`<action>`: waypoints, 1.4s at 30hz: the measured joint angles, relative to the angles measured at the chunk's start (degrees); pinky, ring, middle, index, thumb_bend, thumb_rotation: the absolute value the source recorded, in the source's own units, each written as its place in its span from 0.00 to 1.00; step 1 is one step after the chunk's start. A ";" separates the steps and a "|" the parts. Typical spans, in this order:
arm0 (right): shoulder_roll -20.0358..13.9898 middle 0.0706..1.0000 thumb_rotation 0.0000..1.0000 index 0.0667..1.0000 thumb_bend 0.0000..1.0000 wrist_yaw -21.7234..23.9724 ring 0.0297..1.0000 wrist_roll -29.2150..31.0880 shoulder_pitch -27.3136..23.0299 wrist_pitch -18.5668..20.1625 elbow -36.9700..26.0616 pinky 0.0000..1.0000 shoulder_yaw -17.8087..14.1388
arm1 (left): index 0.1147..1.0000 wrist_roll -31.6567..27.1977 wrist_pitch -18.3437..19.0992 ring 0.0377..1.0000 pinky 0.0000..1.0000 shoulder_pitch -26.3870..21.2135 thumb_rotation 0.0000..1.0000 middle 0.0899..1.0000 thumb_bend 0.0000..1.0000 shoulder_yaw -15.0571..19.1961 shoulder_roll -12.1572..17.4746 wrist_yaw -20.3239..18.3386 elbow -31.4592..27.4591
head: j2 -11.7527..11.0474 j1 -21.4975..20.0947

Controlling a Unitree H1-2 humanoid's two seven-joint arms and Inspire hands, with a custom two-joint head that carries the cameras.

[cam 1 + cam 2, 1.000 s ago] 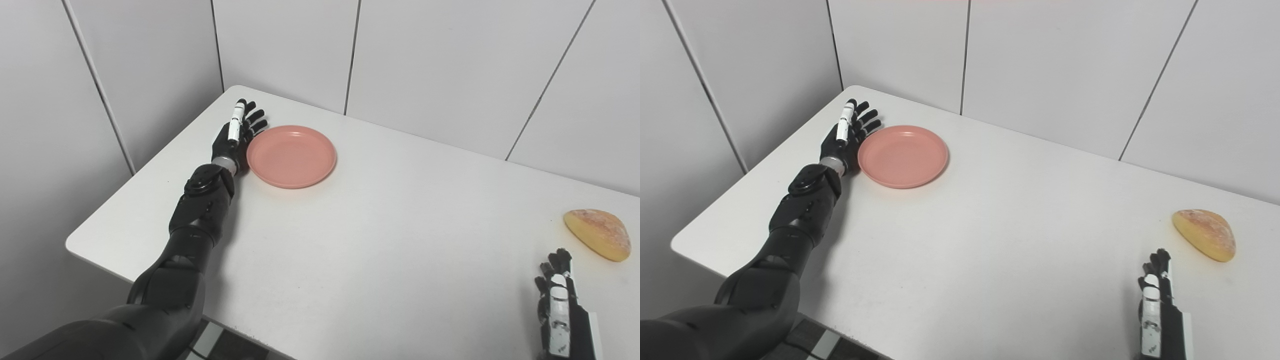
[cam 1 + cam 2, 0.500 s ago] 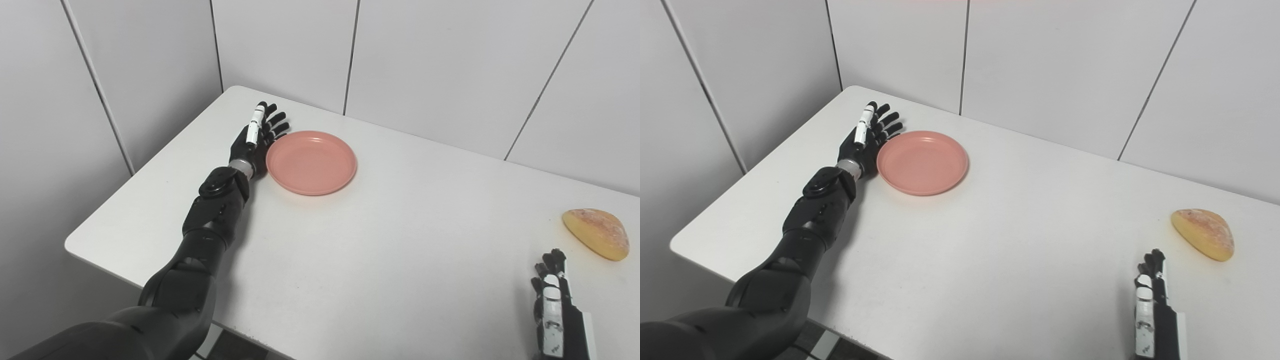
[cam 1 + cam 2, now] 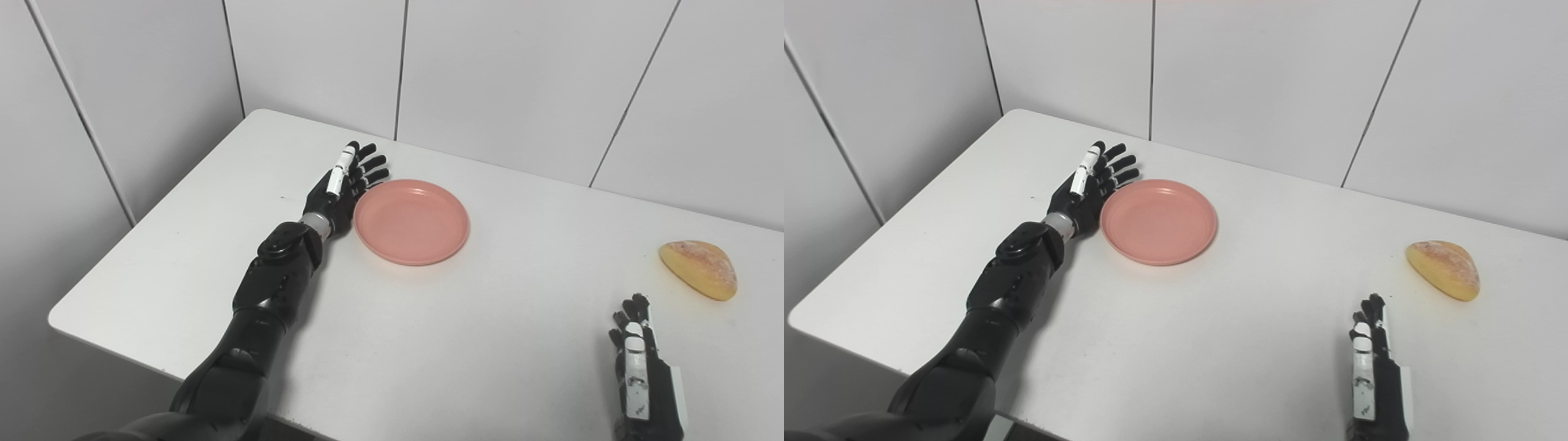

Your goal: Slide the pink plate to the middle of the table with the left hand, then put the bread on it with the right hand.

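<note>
On my far left, the left hand (image 3: 343,191) stands on edge with fingers spread and straight, holding nothing, its palm against the left rim of the pink plate (image 3: 411,222). The plate lies flat, left of the middle of the white table (image 3: 478,343). At the near right, my right hand (image 3: 640,361) hovers with fingers extended, empty. Beyond it lies the bread (image 3: 698,269), its long axis running from far-left to near-right.

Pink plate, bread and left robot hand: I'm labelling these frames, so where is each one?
pink plate (image 3: 411,222): left eye view, centre of its dish.
bread (image 3: 698,269): left eye view, middle of its crust.
left robot hand (image 3: 1089,185): right eye view, palm beside the plate's rim.
</note>
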 measured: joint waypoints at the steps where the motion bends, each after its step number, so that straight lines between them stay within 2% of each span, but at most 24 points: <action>1: 0.01 0.96 1.00 0.96 0.21 -0.07 0.96 -0.30 -0.02 0.01 0.00 0.96 0.09 | 0.87 0.02 0.35 0.87 0.88 0.30 1.00 0.87 0.38 -0.33 -0.16 0.01 -0.69 | 0.09 -0.18; 10: 0.98 0.93 1.00 0.93 0.23 -2.13 0.92 -4.83 0.00 0.18 -0.02 0.90 1.34 | 0.85 1.76 4.36 0.85 0.85 2.30 1.00 0.86 0.39 -3.73 -1.58 -0.17 -6.53 | 1.41 -3.44; 12: 1.34 0.92 1.00 0.93 0.25 -2.34 0.92 -5.25 0.00 0.18 -0.02 0.89 1.62 | 0.85 2.02 6.03 0.86 0.85 2.77 1.00 0.86 0.36 -4.07 -2.10 -0.10 -8.30 | 1.94 -4.40; 20: 1.48 0.92 1.00 0.92 0.24 -2.61 0.92 -6.94 -0.04 0.30 -0.01 0.90 2.37 | 0.87 3.66 9.70 0.88 0.88 5.59 1.00 0.88 0.34 -7.24 -4.27 0.42 -15.25 | 3.16 -7.12; 24: 2.50 0.91 1.00 0.91 0.23 -3.65 0.90 -7.91 -0.08 0.99 -0.08 0.87 2.45 | 0.88 4.49 12.13 0.89 0.90 6.71 1.00 0.89 0.32 -9.08 -5.16 0.45 -18.50 | 3.43 -7.74; 31: 3.22 0.91 1.00 0.90 0.22 -4.06 0.90 -9.36 -0.26 0.99 0.00 0.86 2.83 | 0.89 4.60 13.21 0.90 0.91 8.82 1.00 0.90 0.33 -11.71 -7.45 0.23 -22.05 | 4.40 -9.32; 42: 3.93 0.90 1.00 0.90 0.24 -4.81 0.89 -9.53 -0.33 1.24 0.00 0.85 2.83 | 0.90 6.49 13.62 0.91 0.92 11.75 1.00 0.91 0.32 -13.35 -8.75 0.69 -25.97 | 5.10 -10.20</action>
